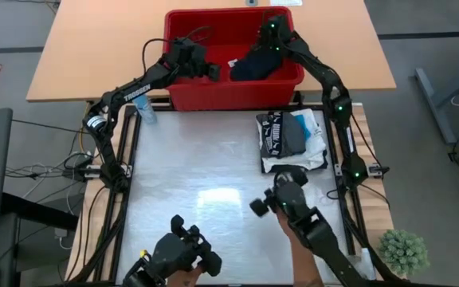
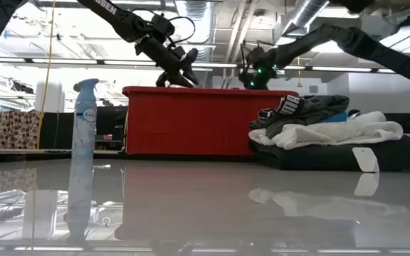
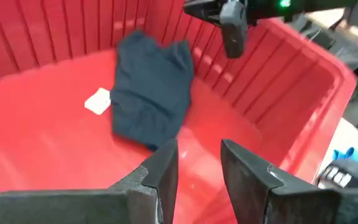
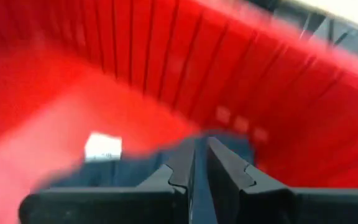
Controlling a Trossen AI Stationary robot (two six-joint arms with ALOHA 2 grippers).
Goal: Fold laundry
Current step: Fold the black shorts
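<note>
Lying in red basket (image 1: 183, 94), dark garment (image 1: 253, 66) under right hand (image 1: 268, 41), fingers narrowly parted, holding nothing

Red basket (image 1: 213, 96) at the bench's (image 1: 198, 183) far edge; spray bottle (image 2: 82, 142) upright nearby; potted plant (image 1: 403, 251) off one corner.

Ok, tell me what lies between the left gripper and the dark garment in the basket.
Only bare red basket floor lies between the left gripper and the dark garment, seen in the left wrist view. A white tag sits beside the garment.
</note>
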